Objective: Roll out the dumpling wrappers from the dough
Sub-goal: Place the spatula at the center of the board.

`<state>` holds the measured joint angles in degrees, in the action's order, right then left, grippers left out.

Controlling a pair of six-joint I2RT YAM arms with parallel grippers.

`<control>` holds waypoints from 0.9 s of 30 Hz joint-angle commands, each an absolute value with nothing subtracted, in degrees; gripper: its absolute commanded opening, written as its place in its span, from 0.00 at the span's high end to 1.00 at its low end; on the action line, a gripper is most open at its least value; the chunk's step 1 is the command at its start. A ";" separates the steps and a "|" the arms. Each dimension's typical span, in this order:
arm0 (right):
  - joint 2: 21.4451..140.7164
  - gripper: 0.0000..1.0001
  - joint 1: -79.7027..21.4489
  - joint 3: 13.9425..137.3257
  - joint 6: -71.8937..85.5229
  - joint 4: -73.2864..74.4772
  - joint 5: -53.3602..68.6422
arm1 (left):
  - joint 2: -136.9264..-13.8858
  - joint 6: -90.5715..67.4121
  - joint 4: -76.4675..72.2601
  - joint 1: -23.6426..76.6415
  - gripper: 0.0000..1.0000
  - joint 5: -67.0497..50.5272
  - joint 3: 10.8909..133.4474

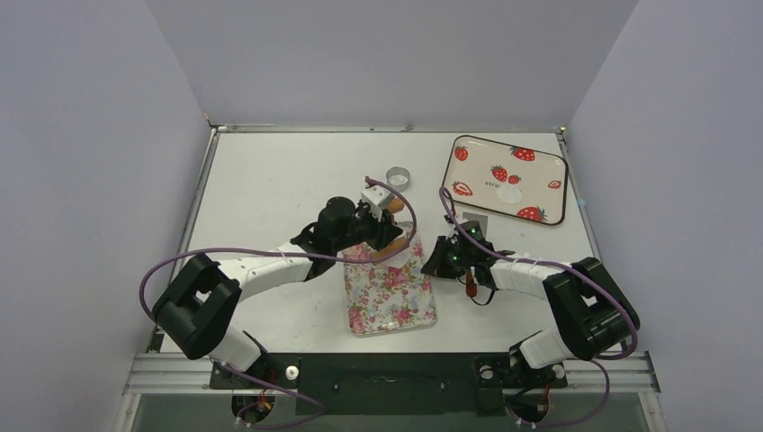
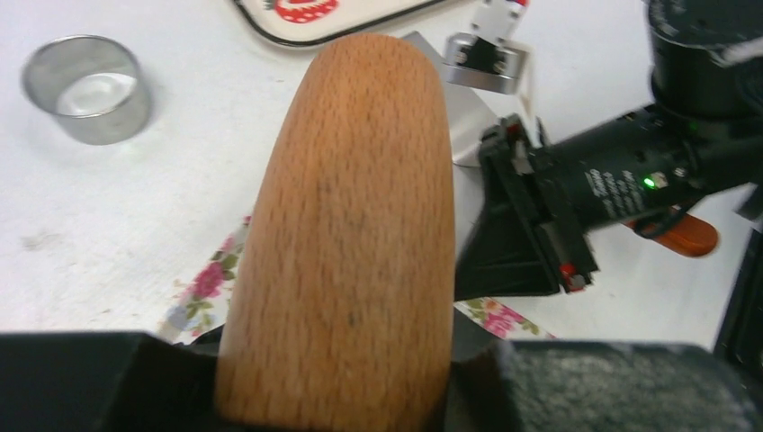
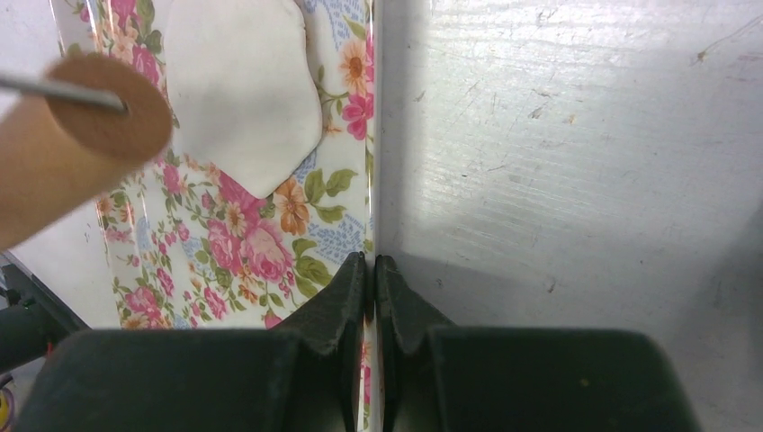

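Right wrist view: right gripper (image 3: 370, 270) pinches the two-o'clock rim of the floral tray (image 3: 225, 261), so left gripper (image 2: 360, 387), clamping the roller (image 2: 346, 225), should press evenly over the dough (image 3: 238, 90) at the tray's twelve-o'clock end.

White table (image 1: 270, 180) carries floral tray (image 1: 391, 301), strawberry tray (image 1: 544, 175), metal ring (image 1: 399, 176).
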<state>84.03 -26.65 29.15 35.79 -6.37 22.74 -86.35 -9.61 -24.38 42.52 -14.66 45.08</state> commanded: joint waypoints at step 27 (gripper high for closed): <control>80.03 1.00 -32.44 26.60 39.11 1.15 9.84 | -94.55 -12.65 -46.31 45.87 1.00 11.42 36.80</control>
<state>80.84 -32.10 28.80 39.55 -3.27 12.23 -93.41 -12.91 -41.17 45.19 6.02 39.29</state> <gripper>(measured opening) 0.024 0.252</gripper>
